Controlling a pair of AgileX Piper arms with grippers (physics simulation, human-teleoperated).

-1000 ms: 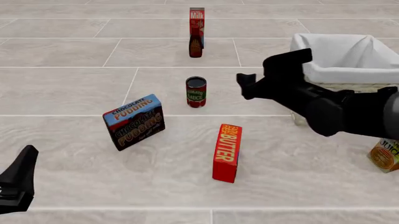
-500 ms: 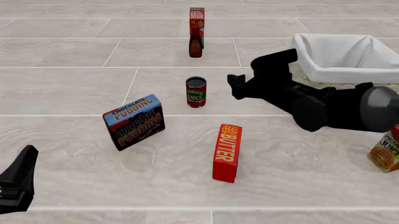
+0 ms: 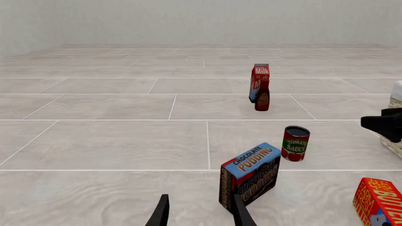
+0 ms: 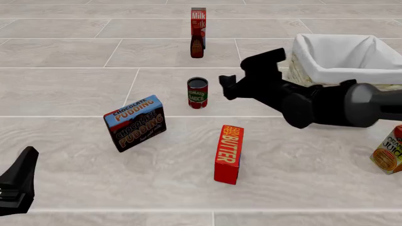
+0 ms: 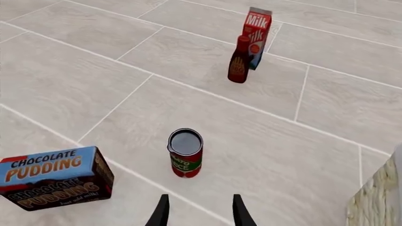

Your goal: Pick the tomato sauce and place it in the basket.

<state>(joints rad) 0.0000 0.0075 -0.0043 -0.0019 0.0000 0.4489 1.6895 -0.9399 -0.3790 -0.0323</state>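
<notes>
Tomato sauce [image 4: 197, 92] stands upright on the tiled counter [image 4: 63, 84], near the middle of what we see from the front, with nothing touching it. Our right gripper [image 4: 242, 77] hangs just to the can's right, clear of it, its fingers [image 5: 162, 211] parted and holding nothing; from the right wrist camera the can [image 5: 185, 152] sits ahead of the two fingertips, its dark top facing up. Behind that arm, to the right, is the basket [image 4: 342, 56] with its white cloth folded over the rim.

Our left gripper [image 3: 199, 213] is low at the near left corner of the counter, well apart from the can; its fingers are spread and empty too.

Around the can we see a chocolate pudding box [image 4: 134, 122] to the near left, tilted, and a red butter box [image 4: 228, 154] lying on its long side nearer to us. Farther back a milk carton [image 4: 198, 26] stands with a dark brown bottle [image 4: 196, 44] just in front of it. An orange juice carton [image 4: 389, 153] shows at the right edge.
</notes>
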